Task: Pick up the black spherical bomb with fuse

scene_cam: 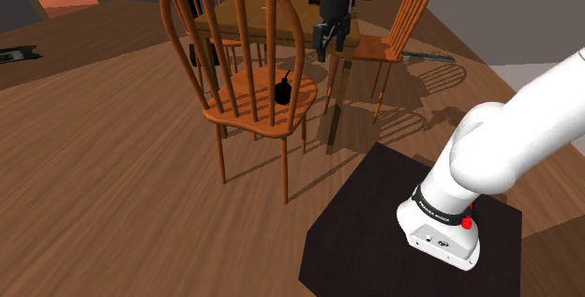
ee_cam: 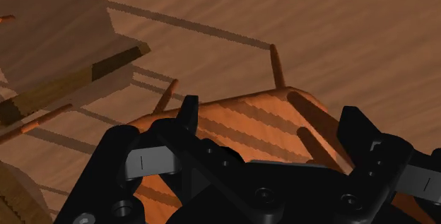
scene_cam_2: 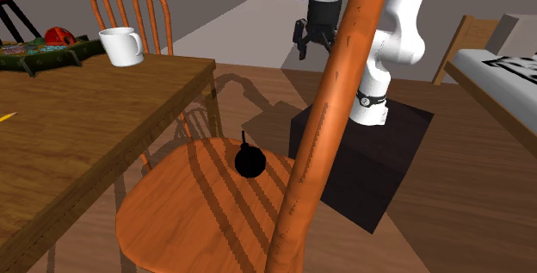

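The arm is in its approach, and the grasp has not begun. The black round bomb (scene_cam: 284, 92) sits on the seat of the orange wooden chair (scene_cam: 251, 98). It lies close to the seat edge that faces the stand (scene_cam: 394, 220), with its short fuse (scene_cam_2: 243, 138) pointing up. The gripper (scene_cam: 330, 50) hangs well above seat level; in the shoulder view it shows up and to the right of the bomb, near the corner of the table (scene_cam: 286, 14), and it is well apart from the bomb. The claw is released: in the wrist view the two black fingers (ee_cam: 188, 113) stand wide apart with nothing clasped, and part of the chair seat shows between them, lower down. The next move likely calls for carrying the hand sideways until it is centred over the sphere. It should then come straight down so the spread fingers straddle the ball at its widest part, under the fuse, before they close. The descent needs to stay clear of the chair's curved back and its spindles (scene_cam: 239, 33), which rise on the far side of the seat from the table. A round body will probably roll if one finger touches first, and this near the edge it could drop off, so an even, centred closing seems wise.
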{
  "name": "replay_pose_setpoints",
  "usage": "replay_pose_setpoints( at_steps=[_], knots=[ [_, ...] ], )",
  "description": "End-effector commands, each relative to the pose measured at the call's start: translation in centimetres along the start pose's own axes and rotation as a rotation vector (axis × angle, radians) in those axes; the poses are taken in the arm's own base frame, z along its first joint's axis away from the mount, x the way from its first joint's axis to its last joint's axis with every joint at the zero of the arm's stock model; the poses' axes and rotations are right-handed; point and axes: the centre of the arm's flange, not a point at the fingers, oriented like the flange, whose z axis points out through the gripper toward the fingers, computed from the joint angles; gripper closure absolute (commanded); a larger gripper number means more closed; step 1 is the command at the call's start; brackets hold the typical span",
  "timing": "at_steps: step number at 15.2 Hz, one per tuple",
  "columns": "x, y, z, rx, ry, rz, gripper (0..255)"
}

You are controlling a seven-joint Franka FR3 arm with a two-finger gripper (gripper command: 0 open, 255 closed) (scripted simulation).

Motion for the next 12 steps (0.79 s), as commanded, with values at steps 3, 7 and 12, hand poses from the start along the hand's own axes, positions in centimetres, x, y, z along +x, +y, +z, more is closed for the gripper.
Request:
replay_pose_setpoints(
  at_steps=[3, 7, 12],
  knots=[
    [4.7, 1.4, 2.4, 0.024, -0.008, -0.021, 0],
    [9.5, 2.9, 4.7, 0.049, -0.017, -0.041, 0],
    [15.4, 4.5, 7.8, 0.079, -0.028, -0.067, 0]
  ],
)
